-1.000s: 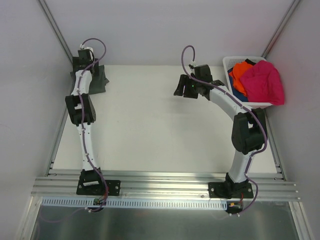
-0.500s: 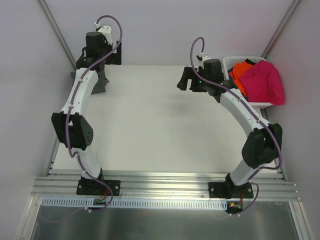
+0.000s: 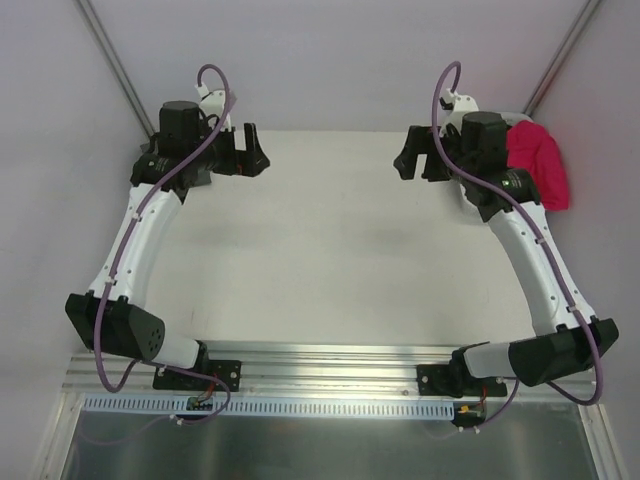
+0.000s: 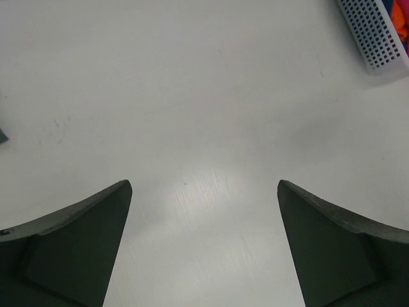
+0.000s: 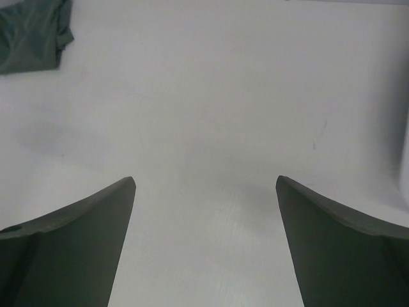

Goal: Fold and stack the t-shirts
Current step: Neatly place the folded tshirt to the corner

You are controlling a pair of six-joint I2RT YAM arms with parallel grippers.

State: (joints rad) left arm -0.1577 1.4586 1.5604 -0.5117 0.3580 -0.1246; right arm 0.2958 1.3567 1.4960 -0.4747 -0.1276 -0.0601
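Note:
A folded dark grey-green t-shirt lies on the white table at the far left; in the top view my left arm hides it. A magenta-pink t-shirt sits in the white basket at the far right, partly behind my right arm. A strip of orange t-shirt shows over the basket's edge. My left gripper hangs open over bare table at the back left. My right gripper hangs open over bare table just left of the basket. Neither holds anything.
The white lattice basket stands at the table's far right corner. Grey walls and slanted metal posts close in the back and sides. An aluminium rail with both arm bases runs along the near edge.
Both arms have lifted higher above the table. The left gripper swung right, off the dark shirt. The right gripper moved right, toward the basket, and its jaws opened wider.

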